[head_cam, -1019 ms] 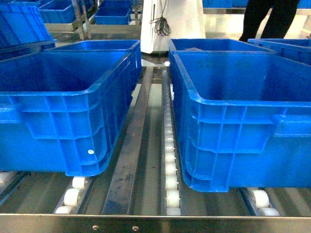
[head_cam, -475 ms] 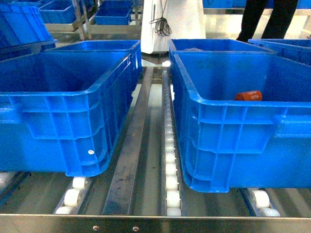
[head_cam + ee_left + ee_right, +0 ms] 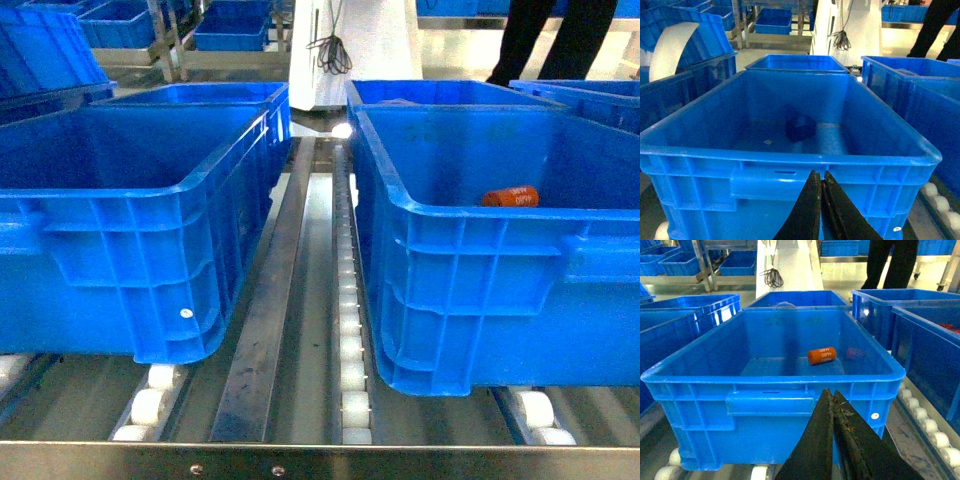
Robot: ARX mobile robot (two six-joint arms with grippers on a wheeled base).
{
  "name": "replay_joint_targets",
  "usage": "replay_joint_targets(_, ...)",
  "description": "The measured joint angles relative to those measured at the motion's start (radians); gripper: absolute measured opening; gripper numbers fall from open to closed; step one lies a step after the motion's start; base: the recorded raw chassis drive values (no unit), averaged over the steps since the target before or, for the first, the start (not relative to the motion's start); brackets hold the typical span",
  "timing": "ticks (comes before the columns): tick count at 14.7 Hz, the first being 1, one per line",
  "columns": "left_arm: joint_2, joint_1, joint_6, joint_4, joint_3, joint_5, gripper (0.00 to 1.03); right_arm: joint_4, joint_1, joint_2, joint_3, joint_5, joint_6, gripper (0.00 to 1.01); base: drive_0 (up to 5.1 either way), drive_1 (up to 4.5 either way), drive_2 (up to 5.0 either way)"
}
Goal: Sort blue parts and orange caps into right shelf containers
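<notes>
Right wrist view: the right pincer, pressed together and empty, sits at lower centre before the large ribbed blue plastic crate; beyond it, mid-frame, the small orange cylindrical cap lies on its side, long axis left-right.

Left wrist view: the left pincer, likewise closed, faces another blue crate holding a small dark-blue plastic block.

White rollers run toward 12 o'clock beside a steel rail; dark trouser legs, probably a person's, stand at 1 o'clock.
</notes>
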Motion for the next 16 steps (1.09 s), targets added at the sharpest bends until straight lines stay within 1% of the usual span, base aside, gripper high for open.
replay_joint_targets(2, -0.099, 0.0, 0.0, -0.024, -0.042, 0.0, 0.02, -0.038, 0.0, -0.057, -0.024, 0.0, 0.0, 0.02, 0.0, 0.0, 0.0)
replay_joint_targets(5, -0.219, 0.0, 0.0, -0.098, -0.104, 0.0, 0.02, -0.099, 0.0, -0.145, -0.045, 0.0, 0.0, 0.02, 0.0, 0.0, 0.0)
replay_joint_targets(6, -0.265, 0.0, 0.0, -0.125, -0.117, 0.0, 0.02, -0.071, 0.0, -0.165, -0.07, 0.0, 0.0, 0.02, 0.0, 0.0, 0.0)
replay_joint_targets(7, -0.32, 0.0, 0.0, -0.166, -0.135, 0.0, 0.02, -0.109, 0.0, -0.188, -0.076, 0.001, 0.002, 0.02, 0.0, 0.0, 0.0)
replay_joint_targets(8, -0.321, 0.0, 0.0, -0.106, -0.169, 0.0, 0.02, -0.133, 0.0, -0.222, -0.076, 0.0, 0.003, 0.02, 0.0, 0.0, 0.0)
replay_joint_targets(12, -0.512, 0.0, 0.0, -0.292, -0.177, 0.0, 0.02, -0.227, 0.0, -0.319, -0.076, 0.0, 0.003, 0.02, 0.0, 0.0, 0.0)
replay_joint_targets(14, -0.538, 0.0, 0.0, -0.323, -0.177, 0.0, 0.02, -0.241, 0.0, -0.33, -0.076, 0.0, 0.003, 0.02, 0.0, 0.0, 0.0)
replay_joint_targets(16, -0.603, 0.0, 0.0, -0.385, -0.177, 0.0, 0.02, -0.267, 0.0, -0.357, -0.076, 0.0, 0.003, 0.02, 0.0, 0.0, 0.0)
